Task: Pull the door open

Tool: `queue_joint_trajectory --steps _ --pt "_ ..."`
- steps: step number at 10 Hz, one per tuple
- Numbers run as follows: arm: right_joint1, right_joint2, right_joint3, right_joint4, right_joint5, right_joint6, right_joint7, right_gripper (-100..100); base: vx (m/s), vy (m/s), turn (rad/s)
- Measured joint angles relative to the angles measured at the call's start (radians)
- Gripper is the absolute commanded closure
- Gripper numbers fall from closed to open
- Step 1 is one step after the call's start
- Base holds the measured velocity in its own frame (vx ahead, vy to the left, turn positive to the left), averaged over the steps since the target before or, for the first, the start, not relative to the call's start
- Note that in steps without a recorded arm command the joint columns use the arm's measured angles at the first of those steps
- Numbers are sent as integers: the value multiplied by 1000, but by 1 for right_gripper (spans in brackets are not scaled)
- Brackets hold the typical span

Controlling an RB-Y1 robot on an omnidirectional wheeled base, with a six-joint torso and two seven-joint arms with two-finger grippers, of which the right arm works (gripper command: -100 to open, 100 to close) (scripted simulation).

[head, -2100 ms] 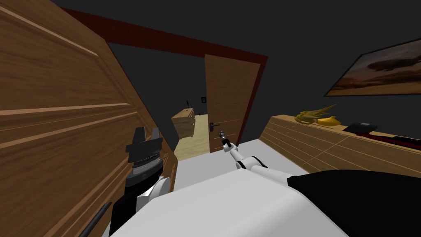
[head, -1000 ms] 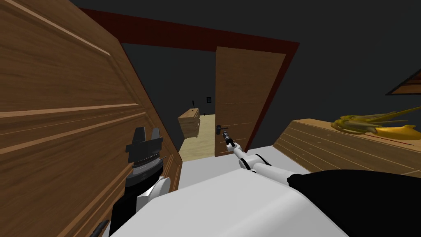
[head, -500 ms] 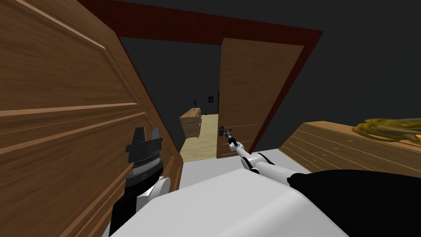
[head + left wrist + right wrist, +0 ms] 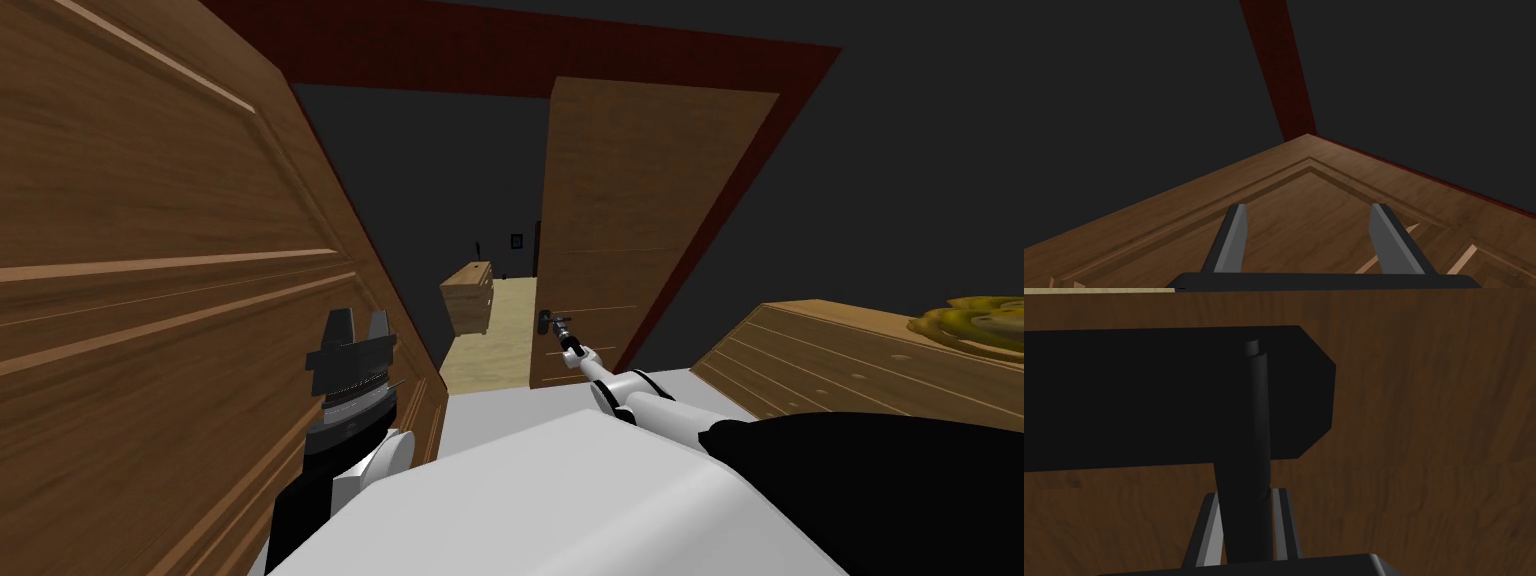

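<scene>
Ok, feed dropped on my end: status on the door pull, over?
Right gripper shut on black door handle. Left gripper open, by wooden panel. Door partly open, nothing seen blocking it.

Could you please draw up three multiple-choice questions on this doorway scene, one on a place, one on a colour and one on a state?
1. Where is the right gripper?
A) at the door handle
B) on a window sill
C) on a table top

2. What colour is the door frame?
A) white
B) dark red
C) green

3. How do the left gripper's fingers stand?
A) shut on a knob
B) open, with nothing between them
C) pressed flat together

Answers:
1 A: the right wrist view shows its fingers pressing the sides of the black lever on the wooden door.
2 B: the head view shows a dark red band around the doorway.
3 B: the left wrist view shows them wide apart over a wooden panel.
</scene>
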Motion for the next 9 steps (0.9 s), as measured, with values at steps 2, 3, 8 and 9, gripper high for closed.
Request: queue_joint_trajectory --steps 2,3,8,9 --pt "1 1 1 1 1 1 1 100 -9 -1 1" --pt "2 2 1 2 1 2 1 100 0 0 0" --pt "-4 -21 61 4 -18 -14 -29 100 -189 -73 104" --pt "-3 -24 80 12 -24 -23 -37 100 -208 -102 105"
